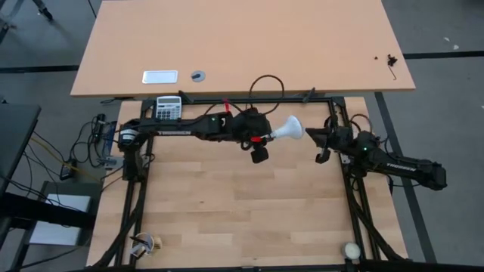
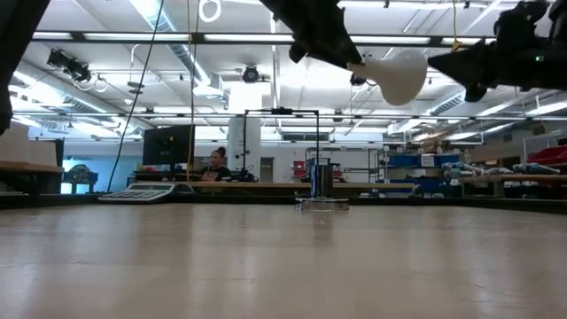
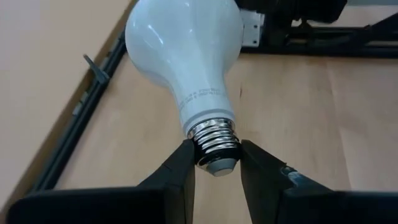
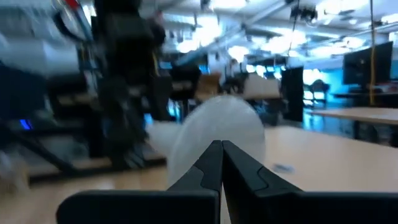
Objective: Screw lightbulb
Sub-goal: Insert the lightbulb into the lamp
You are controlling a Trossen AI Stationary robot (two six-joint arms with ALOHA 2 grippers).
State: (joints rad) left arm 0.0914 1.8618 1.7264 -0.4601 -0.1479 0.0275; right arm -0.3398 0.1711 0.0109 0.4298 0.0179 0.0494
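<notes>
The white lightbulb is held in the air over the table's far middle, with its dome pointing toward the table's right. My left gripper is shut on its greyish screw base. In the low view the lightbulb hangs high above the tabletop. My right gripper is shut, and its tip stands right at the dome. In the right wrist view the dome fills the space just beyond the shut fingers. My left gripper pinches the lightbulb's screw base between its two fingers, which lie on opposite sides of the thread. The fingers come slanting down from the table's left. The lightbulb sticks out beyond them, roughly level and clear of the table. My right gripper's shut tip is at the dome; whether it touches cannot be told.
A calculator lies at the far left. A looped black cord runs from my left arm. A dark upright thing on a shiny flat base stands at the far middle. Cream balls lie at the near corners.
</notes>
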